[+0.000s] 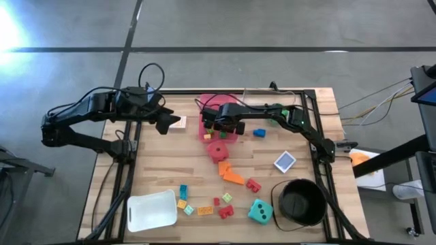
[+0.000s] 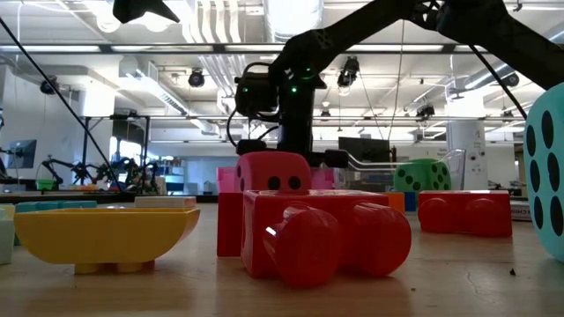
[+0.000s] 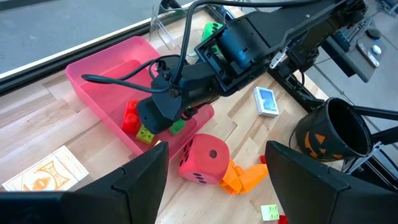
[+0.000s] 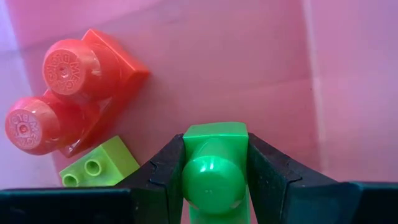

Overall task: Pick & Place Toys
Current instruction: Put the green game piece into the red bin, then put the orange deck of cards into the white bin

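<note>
The pink tray (image 1: 204,109) stands at the table's far middle; a red brick (image 4: 68,99) and a lime brick (image 4: 99,165) lie in it. My right gripper (image 1: 216,126) reaches down into the tray, shut on a green brick (image 4: 214,165). My left gripper (image 3: 214,186) hangs open and empty above the table to the tray's left, near a printed card (image 1: 178,122). A red die (image 1: 218,151) sits just in front of the tray, with orange bricks (image 1: 230,173) nearer still. My right gripper pinches the green brick's two opposite side walls (image 4: 186,155) between its two fingers (image 4: 165,171), coming from above and pointing steeply down. The brick's stud faces the wrist camera. The brick is low inside the pink tray; whether it rests on the floor I cannot tell.
A teal die (image 1: 259,212), small bricks (image 1: 204,203) and a white tray (image 1: 151,209) lie along the near edge. The black bucket (image 1: 300,203) stands near right. A card deck (image 1: 285,161), a blue brick (image 1: 259,133) and a green die (image 2: 421,174) are at right.
</note>
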